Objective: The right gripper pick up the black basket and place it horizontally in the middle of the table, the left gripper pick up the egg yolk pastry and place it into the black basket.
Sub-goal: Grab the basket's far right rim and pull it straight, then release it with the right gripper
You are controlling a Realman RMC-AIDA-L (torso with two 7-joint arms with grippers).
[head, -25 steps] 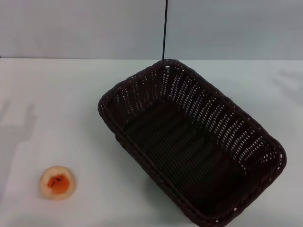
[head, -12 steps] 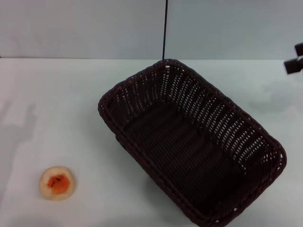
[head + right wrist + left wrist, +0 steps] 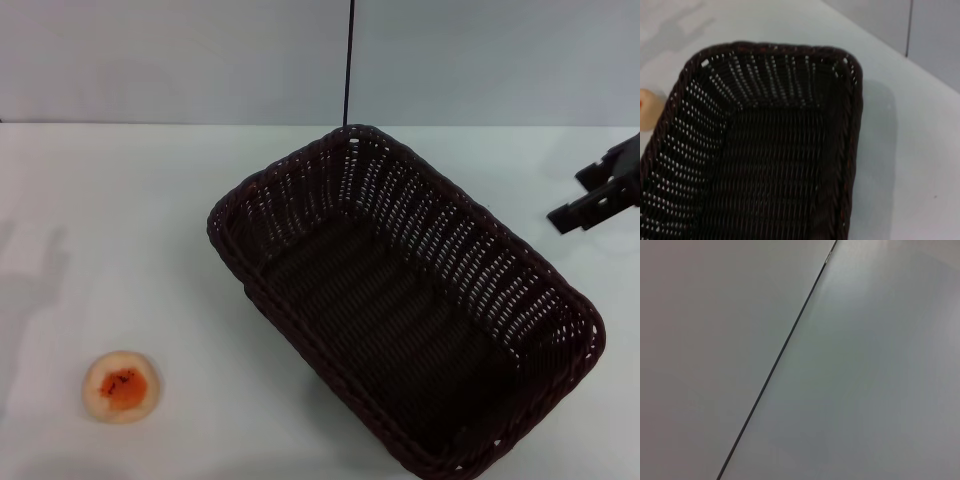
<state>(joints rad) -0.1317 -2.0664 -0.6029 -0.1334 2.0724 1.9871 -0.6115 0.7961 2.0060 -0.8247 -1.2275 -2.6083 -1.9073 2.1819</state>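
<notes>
The black basket (image 3: 400, 300) sits empty on the white table (image 3: 120, 220), lying diagonally from the middle toward the front right. It fills the right wrist view (image 3: 765, 150). The egg yolk pastry (image 3: 121, 387) lies alone at the front left; a sliver of it shows in the right wrist view (image 3: 646, 107) beside the basket's rim. My right gripper (image 3: 566, 200) reaches in from the right edge, open and empty, above the table just right of the basket's far long side. My left gripper is out of view; its wrist view shows only a wall.
A grey wall (image 3: 180, 60) with a thin dark vertical seam (image 3: 348, 60) stands behind the table's far edge. Bare tabletop lies between the pastry and the basket.
My right gripper has come in from the right edge and moved down and left toward the basket. The basket and pastry have not moved.
</notes>
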